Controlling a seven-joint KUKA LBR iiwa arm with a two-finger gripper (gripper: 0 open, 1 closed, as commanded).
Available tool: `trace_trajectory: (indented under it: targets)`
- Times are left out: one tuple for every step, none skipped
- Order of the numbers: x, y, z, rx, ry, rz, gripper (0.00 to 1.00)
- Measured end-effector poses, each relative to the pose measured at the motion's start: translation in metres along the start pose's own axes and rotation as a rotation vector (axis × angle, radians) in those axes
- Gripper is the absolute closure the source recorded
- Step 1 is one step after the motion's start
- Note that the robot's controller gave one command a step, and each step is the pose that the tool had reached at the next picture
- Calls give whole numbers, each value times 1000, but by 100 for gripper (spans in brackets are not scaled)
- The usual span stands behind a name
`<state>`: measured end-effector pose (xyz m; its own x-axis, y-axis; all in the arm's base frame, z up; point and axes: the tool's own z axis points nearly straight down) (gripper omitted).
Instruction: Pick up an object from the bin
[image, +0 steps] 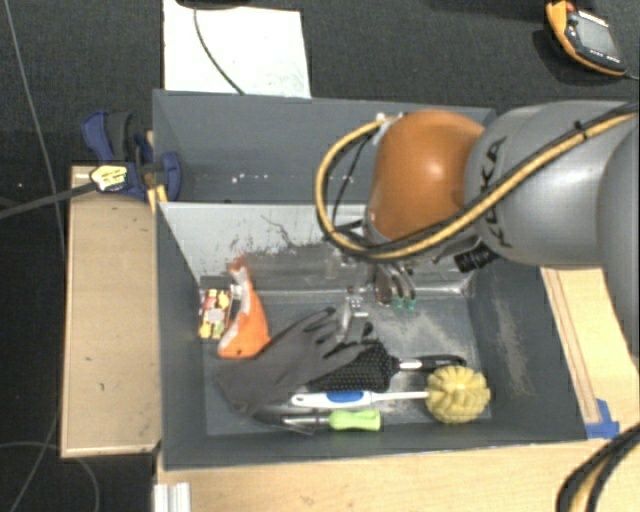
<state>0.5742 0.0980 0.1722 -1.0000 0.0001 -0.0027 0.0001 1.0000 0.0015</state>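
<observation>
Pick not done, nothing grasped.
My fingers (377, 300) hang open, empty, black glove (290, 365) at their 7 o'clock; closing and lift remain.

The orange cover (425, 170) hides most of the gripper (358, 310), the arm (560, 190) is cut off at the right edge, the grey glove (285, 365) overlaps the black brush (355, 372) (how far is unclear), and the print on the small packet (212, 312) is too small to read.
</observation>
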Motion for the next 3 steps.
trace_trajectory:
  targets:
    - [4,-9,99,-2,11,62,0]
    - [-13,4,59,-1,-5,-110,0]
    - [3,-7,95,-6,11,62,0]
